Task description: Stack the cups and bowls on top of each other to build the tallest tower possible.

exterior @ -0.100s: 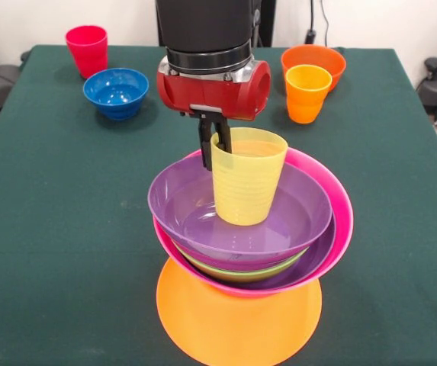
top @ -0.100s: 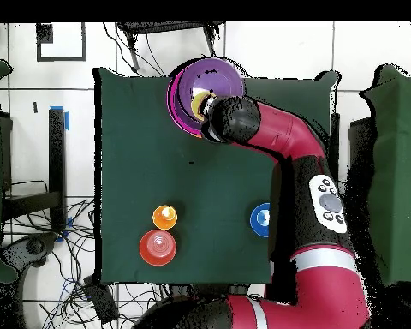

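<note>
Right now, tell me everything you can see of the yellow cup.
The yellow cup is a translucent, faintly ribbed plastic tumbler, wider at the rim. It stands upright, mouth up, inside the top purple bowl of the tower. The gripper comes down at its left rim, one finger inside and one outside, seemingly gripping the wall. Overhead, the arm hides most of it.

Dark green cloth-covered table [exterior @ -0.100s: 58, 229]. Directly on it: large orange bowl [exterior @ -0.100s: 237, 316] at near edge, upside down, bearing pile of bowls; blue bowl [exterior @ -0.100s: 116, 92] upright, far left; red cup [exterior @ -0.100s: 87, 49] just behind it, touching or apart unclear; orange-yellow cup [exterior @ -0.100s: 306, 93] far right, before red-orange bowl [exterior @ -0.100s: 313, 62].
</note>
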Action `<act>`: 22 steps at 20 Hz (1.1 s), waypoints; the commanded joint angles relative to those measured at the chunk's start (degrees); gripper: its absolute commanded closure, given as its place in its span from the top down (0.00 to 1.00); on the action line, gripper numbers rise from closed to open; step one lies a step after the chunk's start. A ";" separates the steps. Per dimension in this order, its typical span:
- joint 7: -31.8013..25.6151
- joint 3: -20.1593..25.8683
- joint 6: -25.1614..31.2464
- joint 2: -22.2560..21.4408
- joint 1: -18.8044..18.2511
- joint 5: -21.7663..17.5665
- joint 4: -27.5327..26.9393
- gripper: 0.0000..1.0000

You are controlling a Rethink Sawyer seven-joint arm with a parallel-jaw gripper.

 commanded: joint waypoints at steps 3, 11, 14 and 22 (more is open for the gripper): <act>-1.08 3.59 0.35 1.37 -0.62 -2.62 3.14 1.00; -0.07 5.27 2.97 -1.09 -3.02 0.47 6.39 1.00; -0.39 5.89 4.23 -2.50 -3.77 0.84 7.25 1.00; 0.31 6.01 7.02 -4.13 -4.06 1.15 7.64 1.00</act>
